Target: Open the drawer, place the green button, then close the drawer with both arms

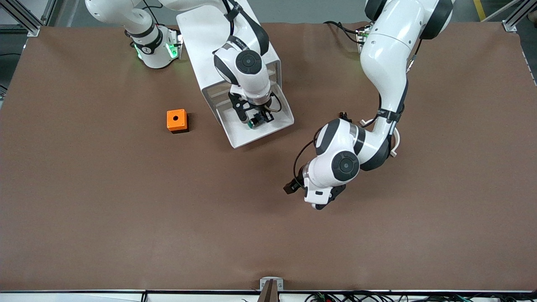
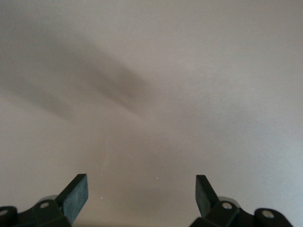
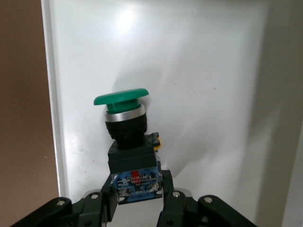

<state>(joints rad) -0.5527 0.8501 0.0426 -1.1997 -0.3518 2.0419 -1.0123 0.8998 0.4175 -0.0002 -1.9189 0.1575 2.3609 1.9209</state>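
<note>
The right claw (image 3: 137, 196) gripped the button (image 3: 125, 125) by its blue body, over the open drawer (image 1: 268, 126), at three o'clock from the orange cube (image 1: 177, 120). The left claw (image 2: 142, 194) waited spread wide above bare tabletop (image 1: 126, 209)

The drawer (image 1: 256, 126) stands pulled out of the cabinet (image 1: 218, 46) on the table (image 1: 126, 209). Over the drawer, the right gripper (image 1: 256, 118) holds the button (image 1: 253, 123). Beside the drawer, toward the right arm's end, sits the cube (image 1: 177, 120).
</note>
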